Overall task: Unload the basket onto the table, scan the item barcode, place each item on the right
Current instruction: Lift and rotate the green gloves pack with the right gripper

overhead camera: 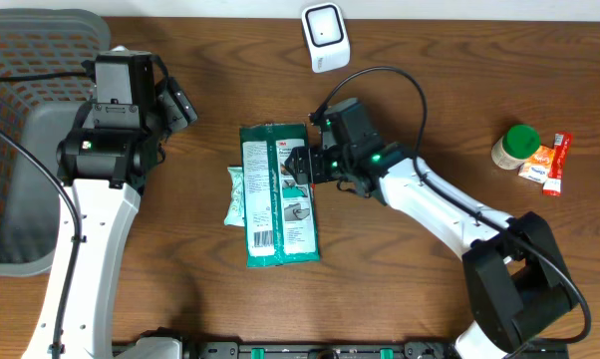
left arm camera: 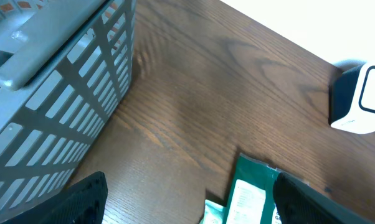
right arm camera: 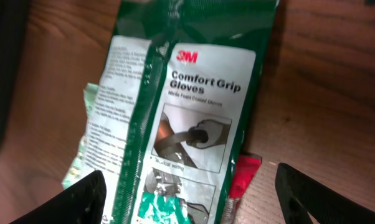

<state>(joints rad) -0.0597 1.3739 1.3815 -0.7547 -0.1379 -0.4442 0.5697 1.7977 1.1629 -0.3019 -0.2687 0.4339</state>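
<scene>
Target glove pack (overhead camera: 278, 194) flat at bench (overhead camera: 430, 80) centre; right claw (overhead camera: 302, 168) open over its 3 o'clock edge, left claw (overhead camera: 180, 103) open at 10 o'clock. Risk: pinch also catches pale packet (overhead camera: 235, 194) underneath, or slick film slips before scanner (overhead camera: 325, 37) at 12 o'clock.

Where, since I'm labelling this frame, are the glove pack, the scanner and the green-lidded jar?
glove pack (overhead camera: 276, 211), overhead view, middle of its white label.
scanner (overhead camera: 325, 36), overhead view, on its white face.
green-lidded jar (overhead camera: 522, 140), overhead view, on the green lid.
</scene>
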